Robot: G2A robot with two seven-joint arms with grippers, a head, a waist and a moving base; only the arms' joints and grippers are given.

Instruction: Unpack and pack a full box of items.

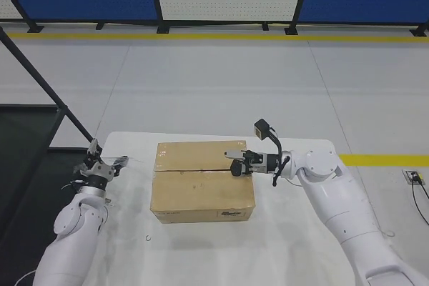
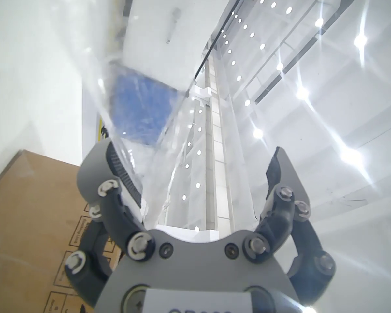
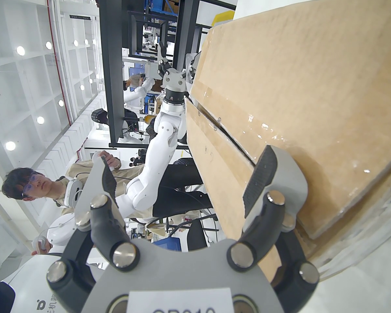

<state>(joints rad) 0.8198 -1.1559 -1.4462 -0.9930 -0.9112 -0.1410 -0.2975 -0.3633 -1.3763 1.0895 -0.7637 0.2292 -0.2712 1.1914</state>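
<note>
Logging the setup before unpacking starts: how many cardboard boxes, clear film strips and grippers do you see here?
Cardboard box: 1
Clear film strip: 1
Grippers: 2 (left gripper, right gripper)
Total: 4

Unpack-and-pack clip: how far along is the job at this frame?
Early. Done: a clear strip, likely the sealing tape, clings to the open left gripper, beside the box. In hand: the open right gripper sits at the top seam. Left: the flaps are shut, so opening, unpacking and repacking remain.
</note>
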